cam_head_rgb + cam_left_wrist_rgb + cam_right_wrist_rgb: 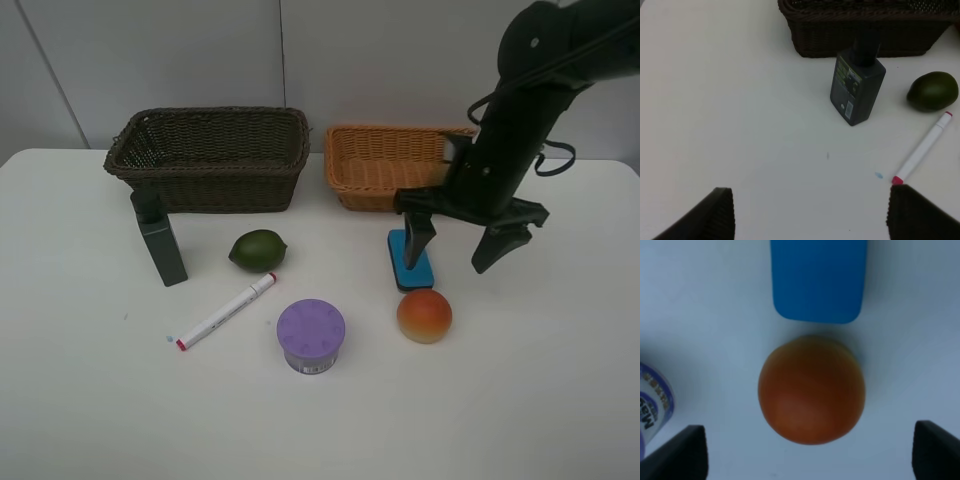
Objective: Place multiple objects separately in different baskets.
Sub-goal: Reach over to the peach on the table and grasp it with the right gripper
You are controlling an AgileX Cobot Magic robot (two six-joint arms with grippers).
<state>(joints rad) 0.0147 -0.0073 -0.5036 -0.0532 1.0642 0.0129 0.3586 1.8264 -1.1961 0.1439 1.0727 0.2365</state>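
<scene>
Peach (424,315): right of centre on worktop (80,400), below blue eraser (412,272). We log right tool (450,262) poised above, jaws spread, empty, presumably for pickup; left tool (810,215) likewise spread, empty.

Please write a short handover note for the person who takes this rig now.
Left gripper: open, holding nothing, over the table near the dark green bottle.
Right gripper: open, holding nothing, hanging over the peach and the blue eraser.
Also on the table: lime, marker, purple-lidded jar.
Dark brown basket and light basket stand at the back; what they hold I cannot tell.
Done: unclear.
Left to do: these six items into the baskets.
</scene>
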